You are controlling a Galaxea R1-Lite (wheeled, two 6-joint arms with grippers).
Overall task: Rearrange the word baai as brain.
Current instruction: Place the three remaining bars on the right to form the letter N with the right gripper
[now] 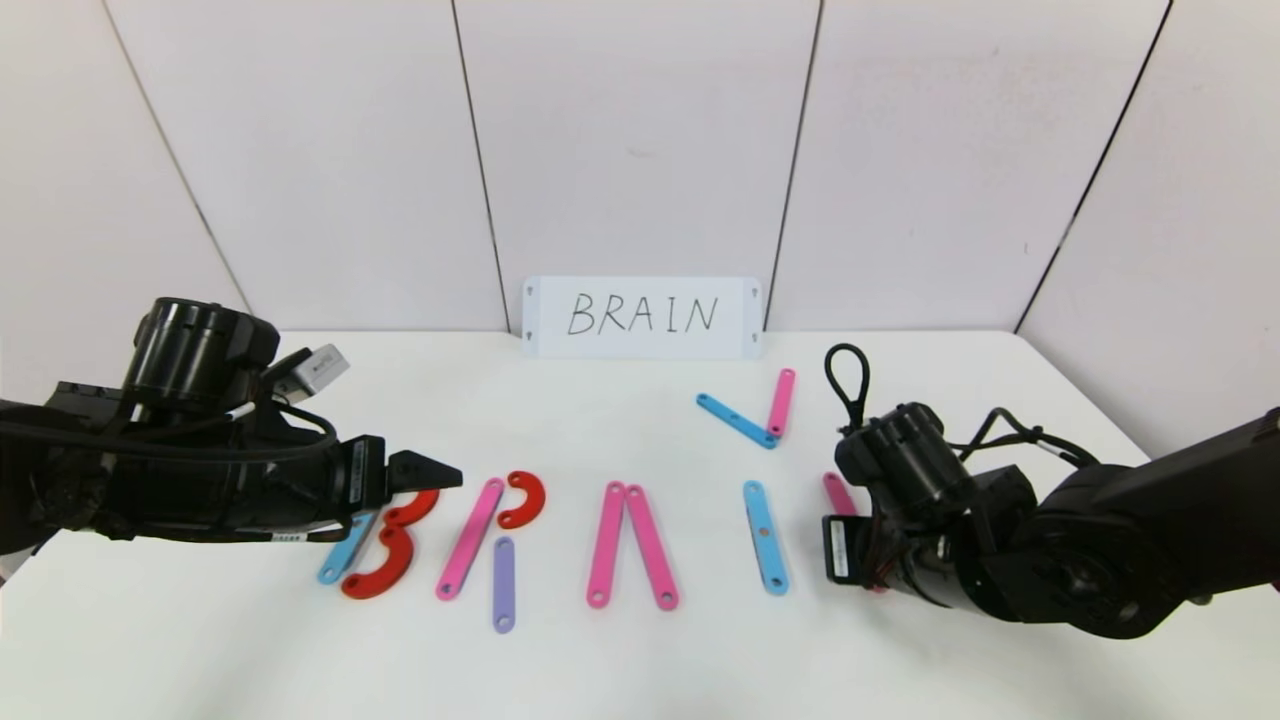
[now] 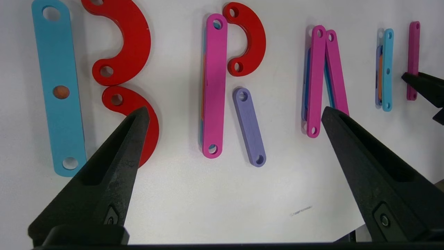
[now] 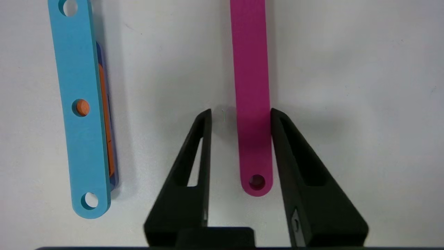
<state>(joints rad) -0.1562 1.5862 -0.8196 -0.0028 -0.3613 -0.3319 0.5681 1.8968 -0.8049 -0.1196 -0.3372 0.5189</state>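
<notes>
White table (image 1: 640, 660), pale panelled walls behind, BRAIN card (image 1: 642, 316) propped at the back edge. Front row of letters: blue bar (image 2: 59, 90) with two red arcs (image 2: 125, 45), pink bar (image 2: 214, 86) with red arc and purple bar (image 2: 249, 126), two pink bars as a peak. Left gripper (image 2: 236, 114) low over the B, fingers spread wide, holding nothing. Right gripper (image 3: 241, 114) spread around a pink bar (image 3: 250, 69) lying flat just beside a blue bar (image 3: 81, 104); one finger close against its edge, gap at the other.

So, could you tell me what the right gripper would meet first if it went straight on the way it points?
The white table top: the pink bar already lies between the open fingers of the right gripper, which point mostly down at the table.
</notes>
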